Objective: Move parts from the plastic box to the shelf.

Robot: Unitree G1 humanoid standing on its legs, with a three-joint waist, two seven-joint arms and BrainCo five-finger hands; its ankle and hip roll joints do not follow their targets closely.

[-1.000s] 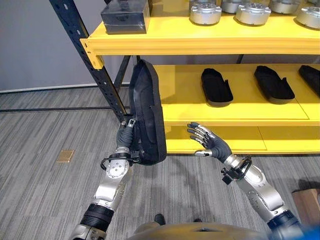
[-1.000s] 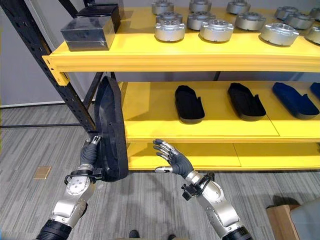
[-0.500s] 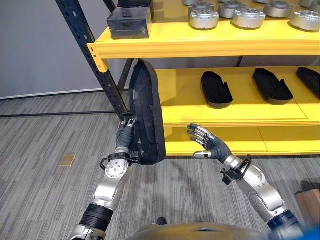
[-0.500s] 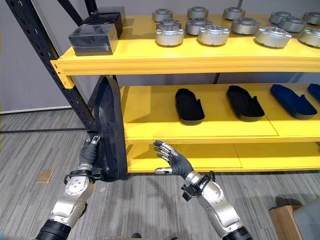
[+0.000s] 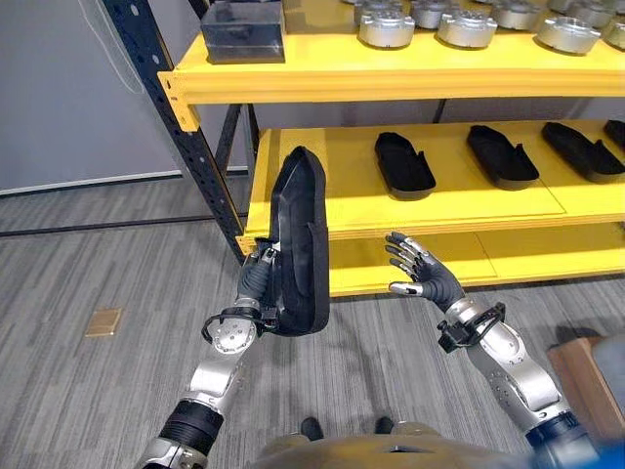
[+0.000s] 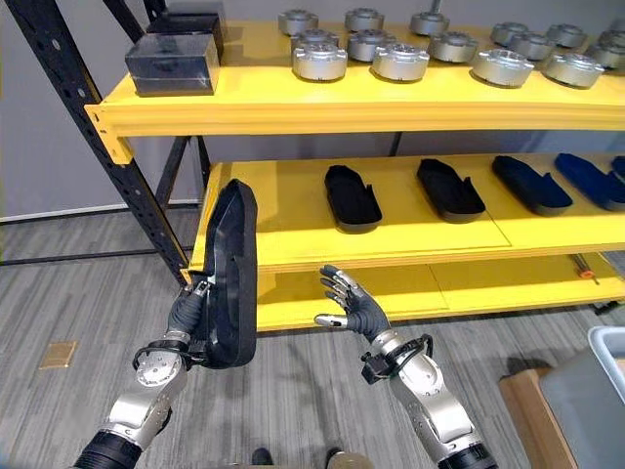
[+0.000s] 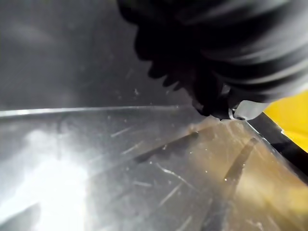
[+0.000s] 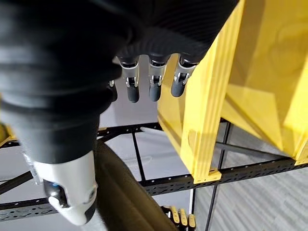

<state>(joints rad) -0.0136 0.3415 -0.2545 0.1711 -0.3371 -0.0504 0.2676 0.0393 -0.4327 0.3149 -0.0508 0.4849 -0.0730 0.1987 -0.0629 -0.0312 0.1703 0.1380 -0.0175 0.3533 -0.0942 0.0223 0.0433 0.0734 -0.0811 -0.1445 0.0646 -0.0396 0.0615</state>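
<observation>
My left hand (image 5: 256, 283) is shut on the lower edge of a long black shell-shaped part (image 5: 301, 244) and holds it upright in front of the left end of the yellow middle shelf (image 5: 342, 210). The part's glossy dark surface (image 7: 96, 159) lies close under that hand. My right hand (image 5: 425, 278) hovers open to the right of the part, palm towards it and apart from it. Its straight fingers (image 8: 154, 82) point towards the shelf's yellow edge (image 8: 211, 96).
Five similar dark parts (image 5: 403, 164) (image 5: 500, 156) (image 5: 581, 151) lie on the middle shelf. The top shelf carries several metal discs (image 5: 386, 27) and a dark box (image 5: 242, 29). A dark slanted rack post (image 5: 171, 127) stands left. A grey plastic box (image 6: 586, 391) sits low right.
The view has shifted. The black part in my left hand has barely moved and is still in front of the left end of the middle shelf. My right hand stays open.
</observation>
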